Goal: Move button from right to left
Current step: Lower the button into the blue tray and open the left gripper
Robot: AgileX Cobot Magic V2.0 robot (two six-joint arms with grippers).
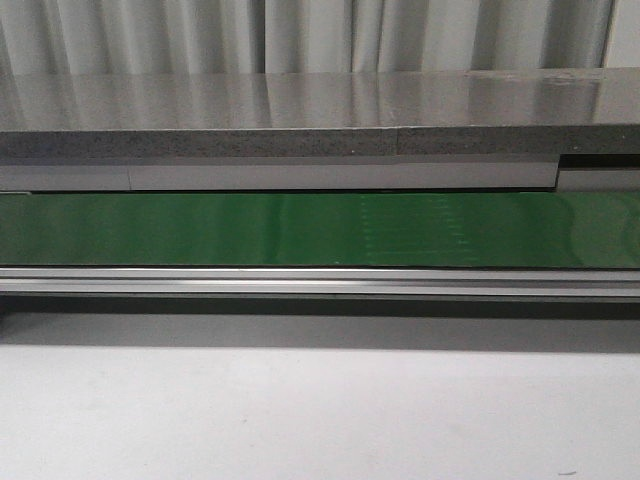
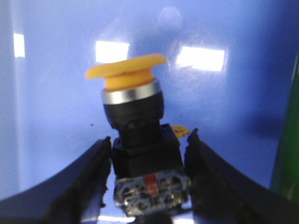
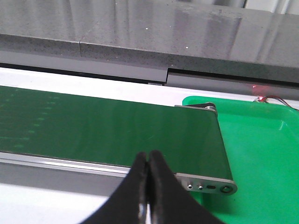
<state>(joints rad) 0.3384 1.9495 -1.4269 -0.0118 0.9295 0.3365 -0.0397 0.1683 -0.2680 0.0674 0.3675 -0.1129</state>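
Item: push-button w/ yellow-orange mushroom cap, black blocky body, red mark [image 2: 138, 135]. Clamped by body between black fingers of left gripper [image 2: 148, 156], cap pointing away from wrist, over glossy blue surface [image 2: 51, 116], prob. a drop-off bin, view too close to confirm. Right gripper [image 3: 148, 179]: closed, empty, parked over long green conveyor belt [image 3: 107, 128] beside bright green tray [image 3: 261, 144].

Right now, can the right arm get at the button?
Probably not. The button sits between the left gripper fingers over a blue surface. The right gripper is shut over the green belt, with no button in its view.
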